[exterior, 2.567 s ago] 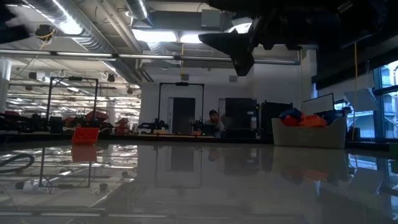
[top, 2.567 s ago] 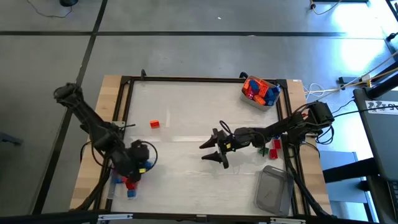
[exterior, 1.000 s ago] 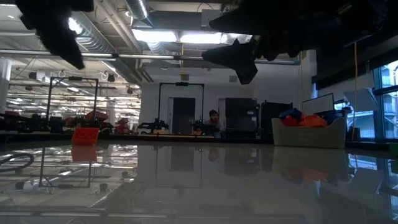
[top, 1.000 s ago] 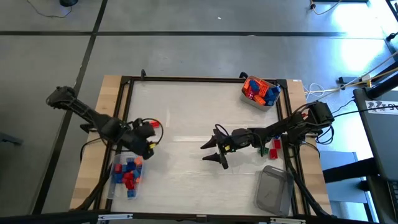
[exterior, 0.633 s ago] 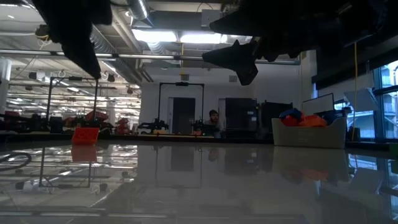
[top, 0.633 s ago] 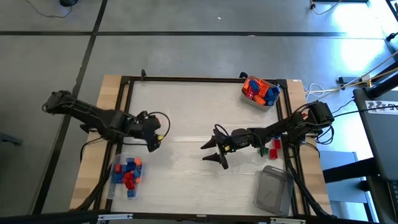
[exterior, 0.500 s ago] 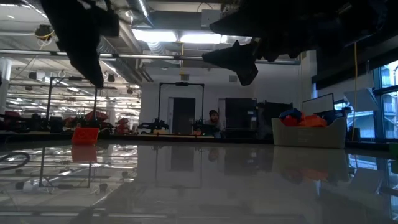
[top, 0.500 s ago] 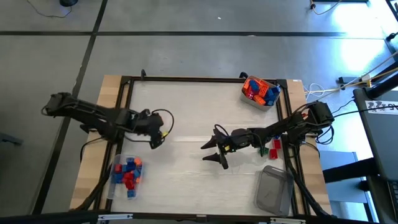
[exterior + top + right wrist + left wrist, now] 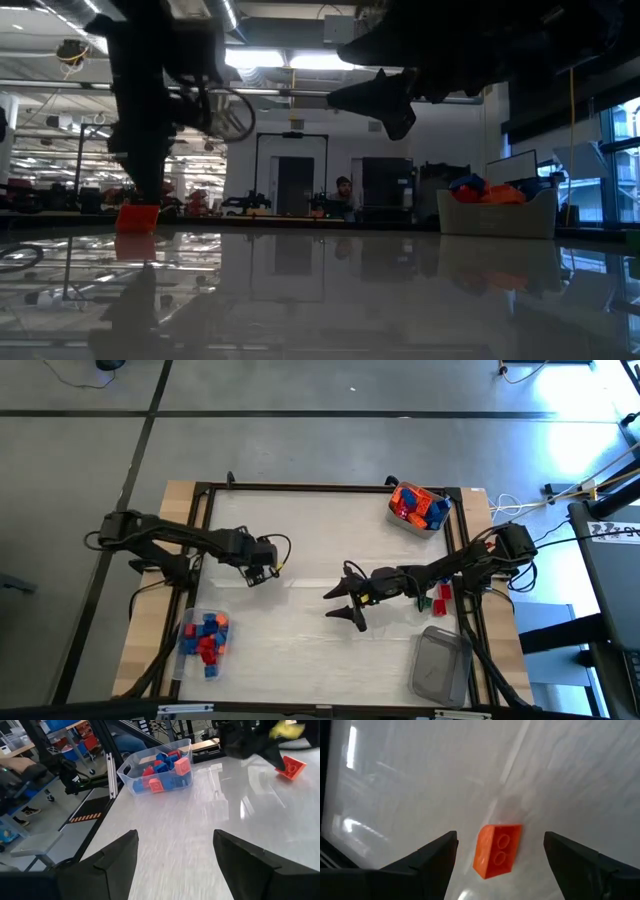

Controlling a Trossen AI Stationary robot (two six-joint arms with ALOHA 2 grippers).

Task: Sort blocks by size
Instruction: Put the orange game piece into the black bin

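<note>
- Moving away from the near-left tub, the left arm has swung up the table, and the left gripper (image 9: 258, 573) now hangs over the lone orange brick (image 9: 497, 850).
- Seen from the left wrist, that gripper's fingers (image 9: 427, 860) stand spread wide, one on either side of the brick and clear of it; nothing is held.
- Lying flat on the bare white table (image 9: 320, 530), the orange brick shows two studs on top; from above the gripper hides it, while the low view has it under the gripper (image 9: 136, 217).
- Holding its place since earlier, the right gripper (image 9: 340, 605) hovers over the middle of the table, jaws parted and empty.
- Three tubs are in view: near-left tub (image 9: 203, 643) with a heap of red, blue and orange blocks, too jumbled to count; far-right tub (image 9: 418, 508) also piled with orange, red and blue blocks; grey tub (image 9: 441, 665) near right, with no bricks visible in it.
- Beside the right arm at the table's right edge lie a few loose blocks (image 9: 432, 598), at least one red and one green.
- Nothing lies between either gripper and the orange brick.
- One person (image 9: 343, 190) shows far back in the room.
</note>
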